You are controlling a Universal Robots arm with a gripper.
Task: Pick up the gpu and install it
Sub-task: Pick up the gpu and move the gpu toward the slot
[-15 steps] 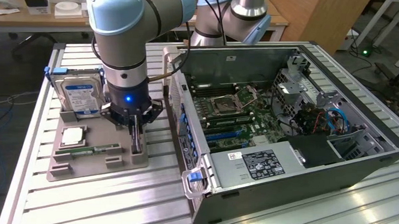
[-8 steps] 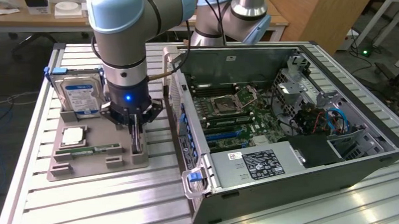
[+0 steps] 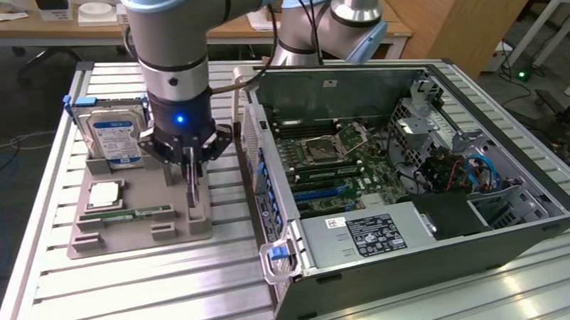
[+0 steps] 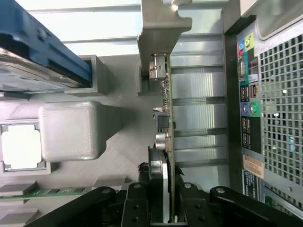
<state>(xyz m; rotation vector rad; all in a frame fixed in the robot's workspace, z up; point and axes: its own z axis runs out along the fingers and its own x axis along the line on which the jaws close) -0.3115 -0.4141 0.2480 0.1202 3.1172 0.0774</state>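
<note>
The gpu [image 4: 163, 118] is a thin dark card held on edge in my gripper just above the grey holder tray [image 3: 140, 230], its far end with the silver bracket clear of a slotted grey post [image 4: 158, 33]. My gripper [image 4: 161, 208] reaches straight down over it, with a black finger on each face of the card. In the exterior view the gripper [image 3: 187, 176] hangs over the tray's edge nearest the computer case, and the gpu [image 3: 193, 194] shows as a narrow strip between the fingers.
The tray holds a silver hard drive [image 3: 115, 136] with a blue-white label, a square processor [image 3: 104, 194] and a green memory stick [image 3: 121, 215]. The open computer case [image 3: 408, 186] lies on its side to the exterior view's right, its rear ports [image 4: 248, 94] close to the gpu.
</note>
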